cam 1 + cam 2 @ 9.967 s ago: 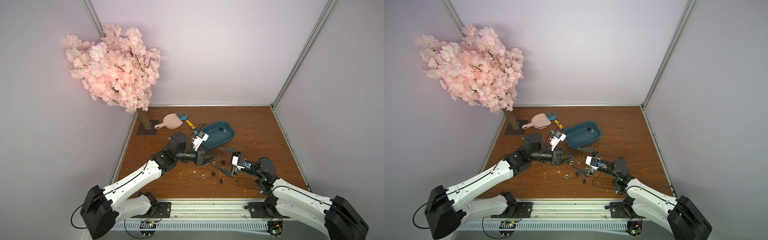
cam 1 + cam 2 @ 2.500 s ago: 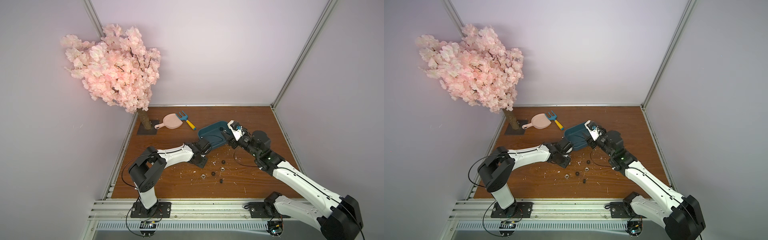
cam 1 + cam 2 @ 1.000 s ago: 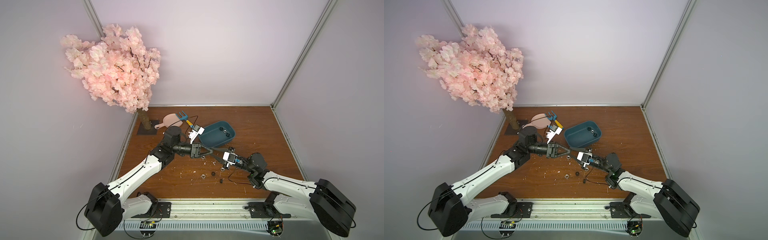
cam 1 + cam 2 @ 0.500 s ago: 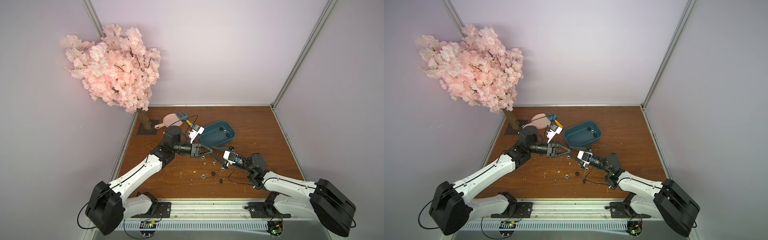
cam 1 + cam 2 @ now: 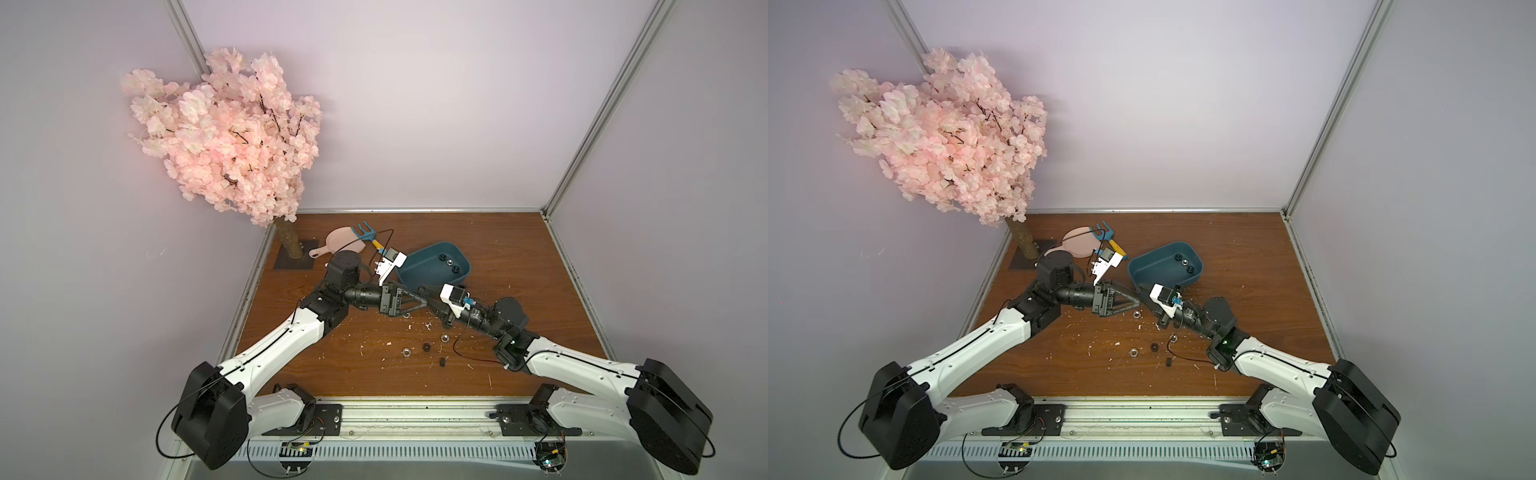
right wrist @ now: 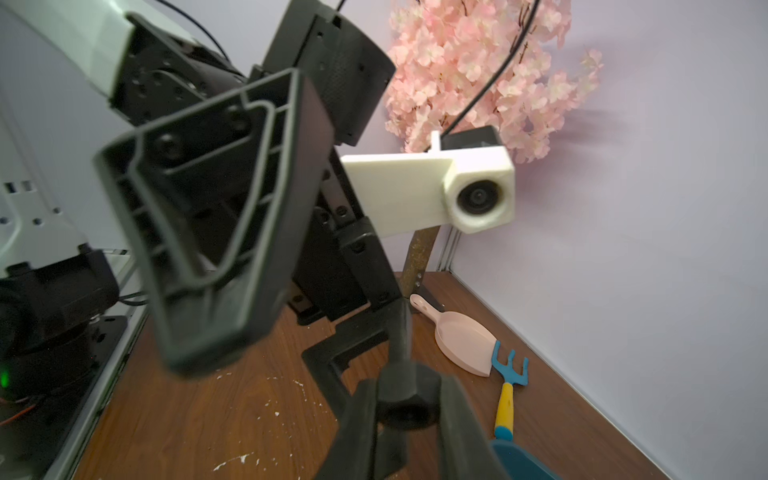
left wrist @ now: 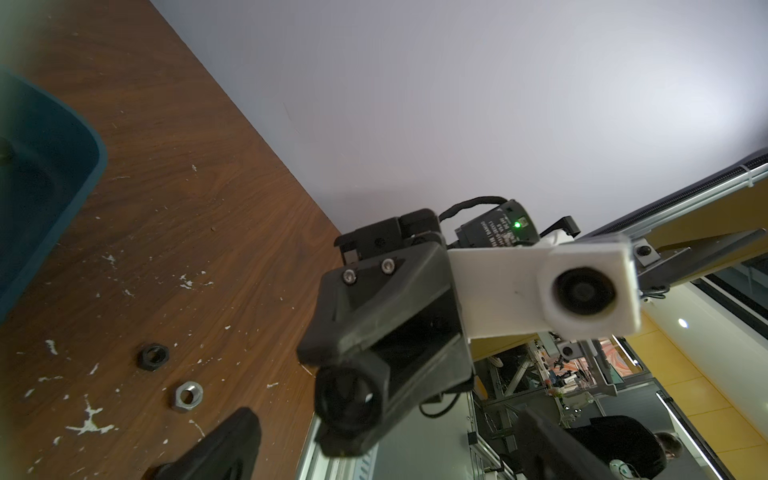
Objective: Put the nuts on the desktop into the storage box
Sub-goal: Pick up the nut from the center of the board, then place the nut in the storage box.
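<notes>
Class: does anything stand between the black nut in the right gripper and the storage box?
Nothing visible does. The black nut is pinched in the right gripper, and the storage box rim lies close beside it. The open left gripper crowds the nut from another side.

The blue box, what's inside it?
Three small nuts lie together toward one end of the storage box. Its near wall hides a strip of the floor, so more could sit there.

Ten nuts (image 5: 406, 353) all told
Three in the storage box (image 5: 417, 271), six loose on the desktop (image 5: 503, 249), one black nut (image 6: 405, 399) in the right gripper (image 6: 407, 415).
</notes>
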